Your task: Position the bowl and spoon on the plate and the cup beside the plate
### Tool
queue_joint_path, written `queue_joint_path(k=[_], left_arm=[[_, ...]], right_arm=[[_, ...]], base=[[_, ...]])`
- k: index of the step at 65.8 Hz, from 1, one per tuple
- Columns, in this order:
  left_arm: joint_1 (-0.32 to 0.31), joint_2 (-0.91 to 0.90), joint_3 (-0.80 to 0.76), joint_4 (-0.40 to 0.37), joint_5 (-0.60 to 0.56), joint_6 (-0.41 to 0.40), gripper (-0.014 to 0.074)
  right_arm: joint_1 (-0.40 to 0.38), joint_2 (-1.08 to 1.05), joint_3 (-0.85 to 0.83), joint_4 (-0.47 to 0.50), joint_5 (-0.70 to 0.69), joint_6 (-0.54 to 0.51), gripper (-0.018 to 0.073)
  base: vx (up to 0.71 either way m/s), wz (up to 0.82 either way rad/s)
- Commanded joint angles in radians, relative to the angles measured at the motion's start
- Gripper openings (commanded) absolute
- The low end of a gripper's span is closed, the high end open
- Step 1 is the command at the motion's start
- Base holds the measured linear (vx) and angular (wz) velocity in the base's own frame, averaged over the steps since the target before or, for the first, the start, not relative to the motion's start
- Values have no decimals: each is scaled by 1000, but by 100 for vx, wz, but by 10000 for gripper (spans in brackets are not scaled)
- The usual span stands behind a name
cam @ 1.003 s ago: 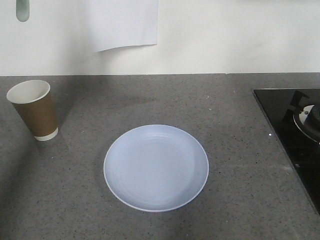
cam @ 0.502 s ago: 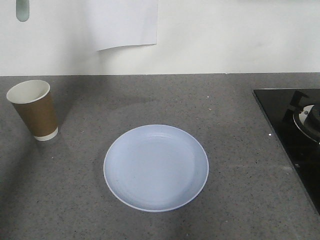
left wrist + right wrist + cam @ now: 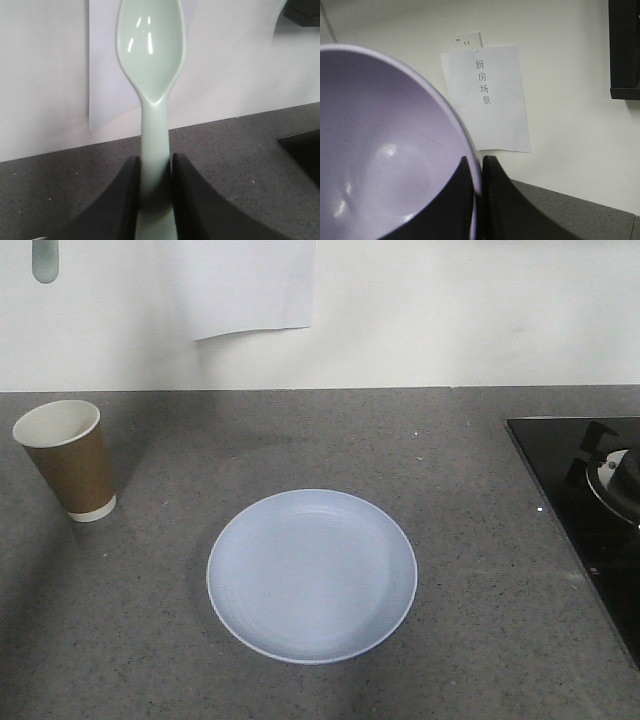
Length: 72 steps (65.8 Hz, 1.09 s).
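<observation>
The pale blue plate [image 3: 312, 575] lies bare in the middle of the grey counter in the front view. The brown paper cup [image 3: 66, 459] stands upright at the far left, well apart from the plate. Neither arm shows in that view. In the left wrist view my left gripper [image 3: 155, 162] is shut on the handle of the mint-white spoon [image 3: 151, 45], whose head points up and away. In the right wrist view my right gripper [image 3: 479, 162] is shut on the rim of the lavender bowl [image 3: 380, 150], one finger inside and one outside.
A black cooktop [image 3: 590, 500] with a burner fills the counter's right side. A white wall with a paper sheet [image 3: 245, 285] runs along the back; the same sheet [image 3: 487, 97] shows in the right wrist view.
</observation>
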Motion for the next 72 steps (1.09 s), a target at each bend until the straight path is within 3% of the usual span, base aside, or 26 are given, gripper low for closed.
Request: queue_joint_path(k=[1, 14, 23, 33, 39, 45, 61, 72], left_arm=[[-5, -31, -27, -27, -58, 0, -6], [-5, -31, -27, -27, -58, 0, -6], [-5, -31, -27, -27, -58, 0, -6], [-5, -31, -27, -27, -58, 0, -6], [-5, -31, -27, -27, -58, 0, -6], [-5, -31, -27, -27, -58, 0, -6], [-5, -31, -27, -27, -58, 0, -6], [-5, -31, -27, -27, -58, 0, -6]], right_arm=[[-4, -23, -26, 76, -17, -10, -5], [-4, -23, -26, 78, -34, -12, -5], [-3, -19, -26, 140, -97, 19, -5], [24, 15, -26, 208, -7, -17, -5], [114, 49, -26, 162, 1, -47, -5], [256, 102, -26, 76, -21, -55, -5], [605, 289, -26, -240, -137, -54, -5], [737, 416, -26, -418, -191, -44, -5]], base=[[0, 0], [0, 0], [0, 0], [0, 0], [0, 0], [0, 0], [0, 0], [0, 0]])
